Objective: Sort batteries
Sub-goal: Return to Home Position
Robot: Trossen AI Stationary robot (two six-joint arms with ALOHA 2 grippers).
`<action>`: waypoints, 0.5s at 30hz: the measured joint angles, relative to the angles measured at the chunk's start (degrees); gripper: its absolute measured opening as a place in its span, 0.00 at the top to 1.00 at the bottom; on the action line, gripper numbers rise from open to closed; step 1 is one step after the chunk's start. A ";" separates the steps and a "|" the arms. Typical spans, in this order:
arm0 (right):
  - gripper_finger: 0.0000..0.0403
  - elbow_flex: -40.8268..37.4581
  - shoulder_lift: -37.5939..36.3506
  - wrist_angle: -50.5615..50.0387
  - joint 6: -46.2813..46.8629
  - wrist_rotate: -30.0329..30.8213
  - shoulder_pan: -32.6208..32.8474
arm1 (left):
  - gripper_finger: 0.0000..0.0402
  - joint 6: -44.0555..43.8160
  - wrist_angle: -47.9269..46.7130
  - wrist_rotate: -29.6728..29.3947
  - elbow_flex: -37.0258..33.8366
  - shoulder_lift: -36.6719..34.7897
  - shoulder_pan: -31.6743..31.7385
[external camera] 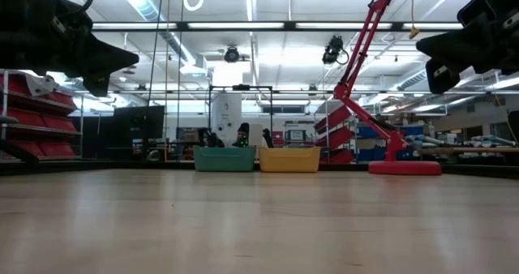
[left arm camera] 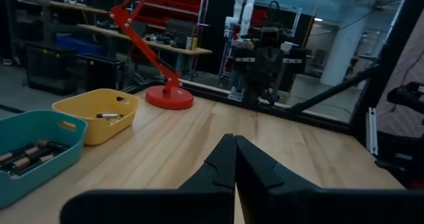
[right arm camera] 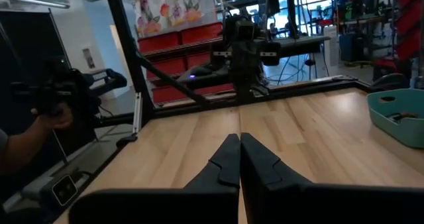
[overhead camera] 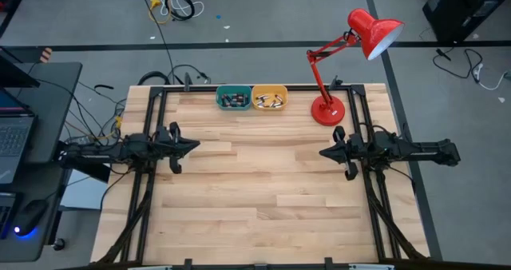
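Dark batteries lie in the teal bin at the table's far edge. Lighter ones lie in the yellow bin beside it. In the left wrist view the teal bin holds several batteries, and the yellow bin shows one. My left gripper hovers shut at the table's left side, pointing level toward the right. My right gripper hovers shut at the right side, pointing left. Both hold nothing.
A red desk lamp stands at the far right corner, its arm reaching up over the edge. Bare wood lies between the two grippers and toward the near edge. A person's hand shows beyond the table's left side in the right wrist view.
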 joint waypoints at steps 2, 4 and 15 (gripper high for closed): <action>1.00 0.00 0.00 -0.20 -0.48 0.00 0.00 | 0.97 0.40 0.11 -0.74 0.00 0.00 -0.71; 1.00 0.00 0.00 -0.18 -1.38 0.00 0.00 | 0.97 0.17 0.16 -1.52 0.00 0.03 -0.99; 1.00 0.00 0.00 0.41 -1.14 0.00 0.00 | 0.97 0.04 0.75 -0.68 -0.02 0.28 -1.03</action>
